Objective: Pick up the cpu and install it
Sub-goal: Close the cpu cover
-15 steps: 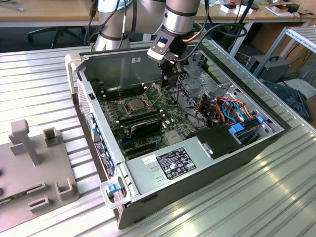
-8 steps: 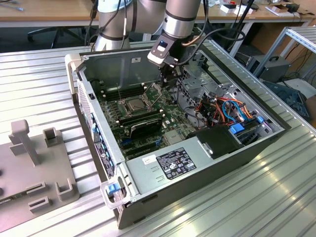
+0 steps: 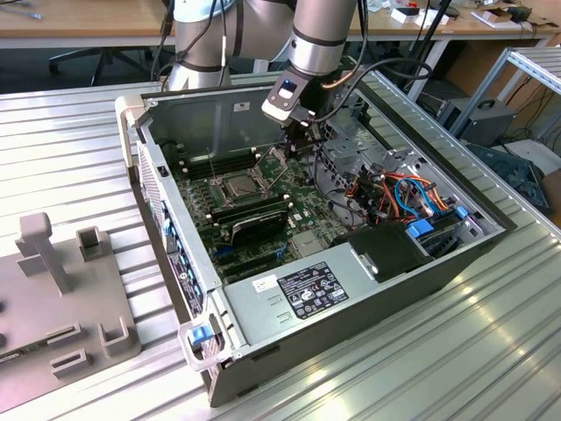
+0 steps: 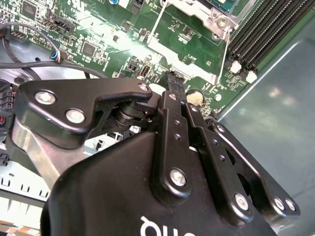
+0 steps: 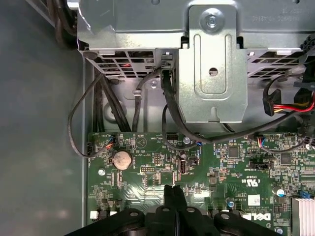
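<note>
In the exterior view the cpu [image 3: 238, 185] shows as a small dull grey square lying flat in the dark socket on the green motherboard [image 3: 302, 206] inside the open computer case [image 3: 368, 307]. My gripper [image 3: 296, 145] hangs over the board past the socket, towards the case's rear wall and beside the socket's raised metal frame [image 3: 278, 158]. In both wrist views the black fingers [image 4: 172, 86] [image 5: 173, 194] are pressed together, and nothing shows between them. The open socket frame [image 4: 189, 49] with its wire levers lies just beyond the fingertips.
Black memory slots [image 3: 250, 217] lie near the socket. The power supply [image 3: 307, 294] fills the case's front, and bundled cables [image 3: 412, 197] lie on the exterior view's right. A metal drive cage [image 5: 211, 59] and a coin battery [image 5: 121, 158] are close to the gripper. A grey fixture [image 3: 61, 289] stands outside the case.
</note>
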`<state>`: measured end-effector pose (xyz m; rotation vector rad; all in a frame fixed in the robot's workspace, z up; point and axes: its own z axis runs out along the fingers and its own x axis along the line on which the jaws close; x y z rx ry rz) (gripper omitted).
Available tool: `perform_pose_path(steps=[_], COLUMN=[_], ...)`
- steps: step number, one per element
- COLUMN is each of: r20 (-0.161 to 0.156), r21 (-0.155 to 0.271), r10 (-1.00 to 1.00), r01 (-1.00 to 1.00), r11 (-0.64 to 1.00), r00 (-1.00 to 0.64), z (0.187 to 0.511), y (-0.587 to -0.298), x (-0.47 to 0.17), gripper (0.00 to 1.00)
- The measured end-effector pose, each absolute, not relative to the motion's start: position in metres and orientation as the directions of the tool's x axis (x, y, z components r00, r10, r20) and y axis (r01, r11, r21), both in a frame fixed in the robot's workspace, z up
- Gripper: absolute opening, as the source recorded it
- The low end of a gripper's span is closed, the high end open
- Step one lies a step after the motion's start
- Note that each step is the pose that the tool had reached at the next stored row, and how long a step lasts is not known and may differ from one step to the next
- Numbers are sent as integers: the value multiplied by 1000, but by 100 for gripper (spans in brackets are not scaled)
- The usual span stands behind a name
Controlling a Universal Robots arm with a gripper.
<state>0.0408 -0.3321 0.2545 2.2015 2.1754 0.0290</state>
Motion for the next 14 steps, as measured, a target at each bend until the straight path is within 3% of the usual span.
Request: perform_pose_path(steps=[14], r20=[-19], r21=[50], r10=[1000], r01=[999], r11=[-11], r00=[12], z=[254], y=[-332], x=[16], gripper=[11])
